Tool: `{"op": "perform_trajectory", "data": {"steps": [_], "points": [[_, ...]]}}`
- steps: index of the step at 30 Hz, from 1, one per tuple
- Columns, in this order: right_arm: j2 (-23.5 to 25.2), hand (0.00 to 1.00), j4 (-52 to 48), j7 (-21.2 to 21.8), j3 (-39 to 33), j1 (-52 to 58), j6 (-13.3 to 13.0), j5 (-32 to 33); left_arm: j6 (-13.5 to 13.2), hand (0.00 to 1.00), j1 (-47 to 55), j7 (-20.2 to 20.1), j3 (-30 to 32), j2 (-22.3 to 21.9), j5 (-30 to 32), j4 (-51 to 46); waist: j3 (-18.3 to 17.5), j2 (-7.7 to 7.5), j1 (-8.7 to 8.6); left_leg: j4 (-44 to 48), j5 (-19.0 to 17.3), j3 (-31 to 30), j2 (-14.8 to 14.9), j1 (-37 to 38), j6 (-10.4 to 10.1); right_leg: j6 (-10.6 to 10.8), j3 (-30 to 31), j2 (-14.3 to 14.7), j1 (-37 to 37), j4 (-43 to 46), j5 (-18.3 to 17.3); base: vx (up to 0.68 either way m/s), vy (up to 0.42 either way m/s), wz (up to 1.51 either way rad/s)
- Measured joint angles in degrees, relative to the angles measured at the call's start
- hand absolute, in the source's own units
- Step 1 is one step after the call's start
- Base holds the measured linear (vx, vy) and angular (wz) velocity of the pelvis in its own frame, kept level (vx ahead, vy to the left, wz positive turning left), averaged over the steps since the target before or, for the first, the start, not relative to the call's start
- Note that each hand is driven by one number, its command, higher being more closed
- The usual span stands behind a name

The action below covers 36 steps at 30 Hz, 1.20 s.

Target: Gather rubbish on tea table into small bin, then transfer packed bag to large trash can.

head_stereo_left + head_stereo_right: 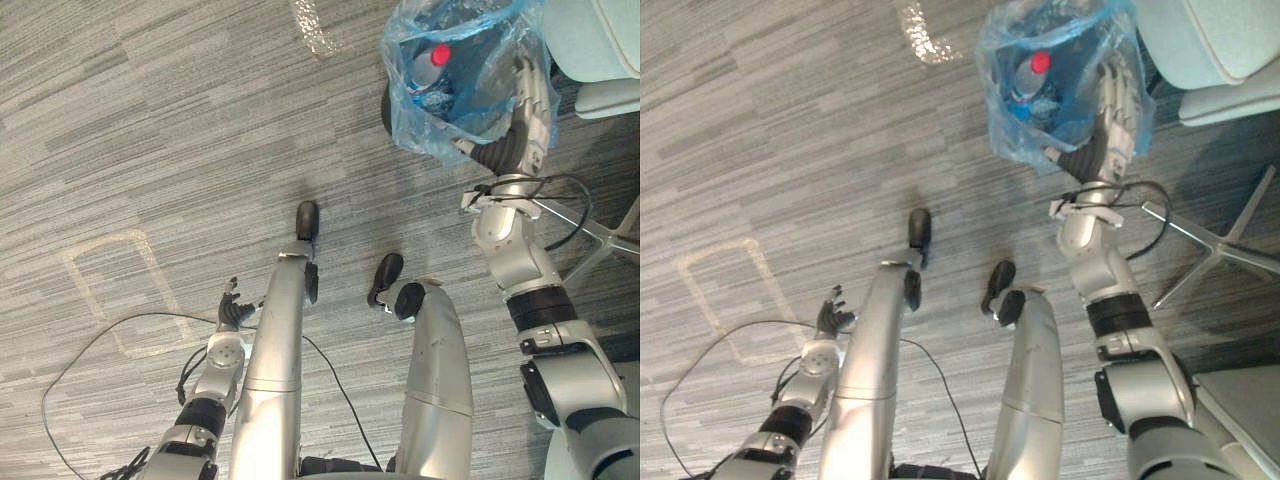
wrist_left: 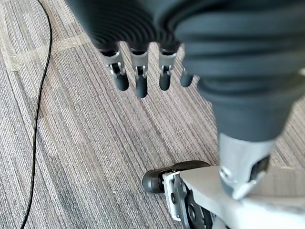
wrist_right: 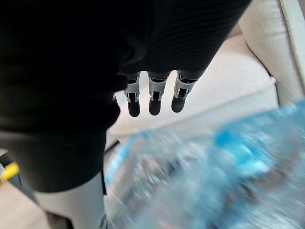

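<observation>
Right eye view: the packed blue bag (image 1: 1012, 125), holding a bottle (image 1: 1030, 82), rests against the right hand (image 1: 1108, 120), whose fingers (image 1: 1120, 85) lie straight along it. The left hand (image 1: 830, 316) hangs relaxed and empty. This looks like the transfer step, and next the right hand needs to close on the bag's edge.

Crinkled glossy see-through plastic bag (image 1: 440, 122), clear plastic bottle (image 1: 423, 72), matt rough-woven carpet (image 1: 150, 120), pale matt cloth chair (image 1: 600, 35)

One blue bag (image 1: 420, 125) is counted right up against the right hand (image 1: 535, 112), one red-capped bottle (image 1: 430, 62) is spotted inside it, and one pale chair (image 1: 600, 40) is noted just beyond that hand.
</observation>
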Motion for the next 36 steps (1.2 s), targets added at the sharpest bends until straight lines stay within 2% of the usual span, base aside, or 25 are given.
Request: {"op": "perform_trajectory", "data": {"steps": [6, 7, 13, 20, 31, 36], "points": [[-0.76, 0.00, 8.58, 2.61, 3.00, -4.57, 0.27, -0.01, -0.85, 0.00, -0.01, 0.90, -0.02, -0.06, -0.19, -0.02, -0.02, 0.02, -0.03, -0.99, 0.63, -0.47, -0.07, -1.55, -0.33, -0.38, -0.60, -0.01, -1.54, -0.56, 0.26, -0.01, 0.007, 0.02], [-0.98, 1.00, 11.30, 3.42, 3.50, -6.19, 0.62, 0.01, -0.85, 0.00, -0.04, 1.03, -0.06, -0.13, -0.19, -0.03, -0.02, 0.02, -0.04, -0.98, 0.81, -0.68, -0.17, -2.22, -0.57, -0.39, -0.81, -0.07, -2.11, -0.41, 0.26, -0.02, 0.016, 0.07], [-2.28, 1.00, 18.05, 6.17, 7.01, -10.57, 1.12, 0.24, -1.60, 0.00, -0.11, 1.02, -0.59, -0.40, -2.64, -0.25, -0.02, 0.03, -0.08, -1.02, 1.32, -1.24, -0.90, -4.48, -0.71, -0.42, -1.31, -0.87, -4.55, 0.75, 0.07, -0.03, 0.018, 0.09], [-2.58, 1.00, 18.72, 6.93, 8.56, -13.48, 0.70, 2.39, -2.25, 0.00, -0.18, 0.81, -1.22, -0.69, -4.51, -1.29, -0.02, 0.03, 0.00, -0.96, 2.07, -1.57, -1.16, -6.14, -0.85, -0.64, -1.53, -1.08, -6.43, 1.91, -0.14, -0.05, 0.022, 0.06], [-2.22, 1.00, 14.77, 6.77, 9.33, -10.98, 0.52, 2.86, -1.72, 0.00, -0.18, 0.93, -1.04, -0.49, -4.51, -1.82, -0.02, 0.03, -0.06, -1.00, 2.56, -1.77, -1.00, -5.46, -1.15, -0.83, -1.69, -0.93, -5.82, 2.07, -0.04, -0.03, 0.015, 0.00], [-2.09, 1.00, 10.50, 6.32, 9.10, -8.27, 0.47, 3.41, -0.73, 0.00, -0.14, 0.95, -0.84, -0.12, -4.47, -2.01, -0.03, 0.02, -0.03, -3.01, 3.28, -1.73, -0.90, -2.00, -1.33, -1.19, -1.89, -0.82, -2.77, 0.49, 0.32, -0.05, 0.013, 0.00]]}}
